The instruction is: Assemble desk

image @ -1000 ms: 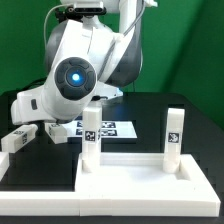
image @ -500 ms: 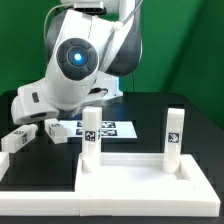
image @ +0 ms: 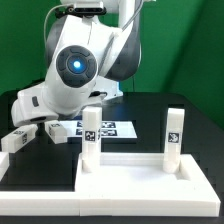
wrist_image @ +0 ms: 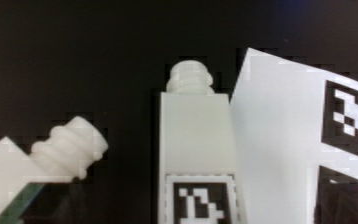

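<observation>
Over the last second the white robot arm (image: 72, 65) rose, then sank part of the way back. No part moved with it. We judge that no pick has taken place and that the arm is still lining up.

The white plastic tray-like desk top (image: 140, 182) lies at the front, with two white tagged block legs (image: 90, 138) (image: 172, 135) standing upright on it. Two loose legs (image: 18, 140) (image: 52, 130) lie on the black table (image: 190, 110), at the exterior view's left.

The gripper (image: 42, 118) hangs low over these loose legs, beside the marker board (image: 108, 128). The wrist view shows a screw-tipped leg (wrist_image: 194, 130) directly below. The gripper is open and holds nothing.
</observation>
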### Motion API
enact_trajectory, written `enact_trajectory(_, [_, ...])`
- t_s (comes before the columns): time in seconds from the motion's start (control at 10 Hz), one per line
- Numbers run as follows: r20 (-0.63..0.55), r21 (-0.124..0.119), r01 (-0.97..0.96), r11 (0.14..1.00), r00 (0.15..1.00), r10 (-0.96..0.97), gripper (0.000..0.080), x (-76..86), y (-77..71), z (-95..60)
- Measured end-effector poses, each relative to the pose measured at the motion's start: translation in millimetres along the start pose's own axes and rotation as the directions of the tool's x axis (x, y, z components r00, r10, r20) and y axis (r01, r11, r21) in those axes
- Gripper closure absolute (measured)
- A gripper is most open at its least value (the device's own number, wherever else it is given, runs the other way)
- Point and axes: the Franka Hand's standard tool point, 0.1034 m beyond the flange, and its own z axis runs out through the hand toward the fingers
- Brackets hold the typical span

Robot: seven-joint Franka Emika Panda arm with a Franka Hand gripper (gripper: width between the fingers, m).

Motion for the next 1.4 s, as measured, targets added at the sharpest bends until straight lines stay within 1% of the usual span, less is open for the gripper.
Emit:
enact_trajectory(0.1, [0.018, 0.002, -0.015, 1.0, 1.0, 0.015, 0.015, 3.5, 0.7, 7.9])
enact_trajectory(0.2, [0.027, 0.005, -0.036, 0.999, 0.999, 0.036, 0.015, 4.7, 5.0, 12.2])
enact_trajectory(0.3, [0.028, 0.004, -0.046, 0.999, 0.999, 0.046, 0.015, 6.2, 8.5, 12.1])
enact_trajectory(0.6, [0.027, 0.002, -0.047, 0.999, 0.999, 0.047, 0.015, 7.3, 9.8, 11.7])
enact_trajectory(0.7, [0.027, 0.002, -0.047, 0.999, 0.999, 0.047, 0.0265, 7.3, 9.8, 11.7])
enact_trajectory(0.8, [0.027, 0.002, -0.047, 0.999, 0.999, 0.047, 0.0265, 7.3, 9.8, 11.7])
enact_trajectory(0.9, [0.027, 0.002, -0.047, 0.999, 0.999, 0.047, 0.0439, 7.3, 9.8, 11.7])
enact_trajectory(1.0, [0.027, 0.002, -0.047, 0.999, 0.999, 0.047, 0.0439, 7.2, 9.8, 11.7])
enact_trajectory(1.1, [0.027, 0.002, -0.047, 0.999, 0.999, 0.047, 0.0515, 7.2, 9.8, 11.7])
enact_trajectory(1.4, [0.027, 0.002, -0.047, 0.999, 0.999, 0.047, 0.0514, 7.2, 9.8, 11.7])
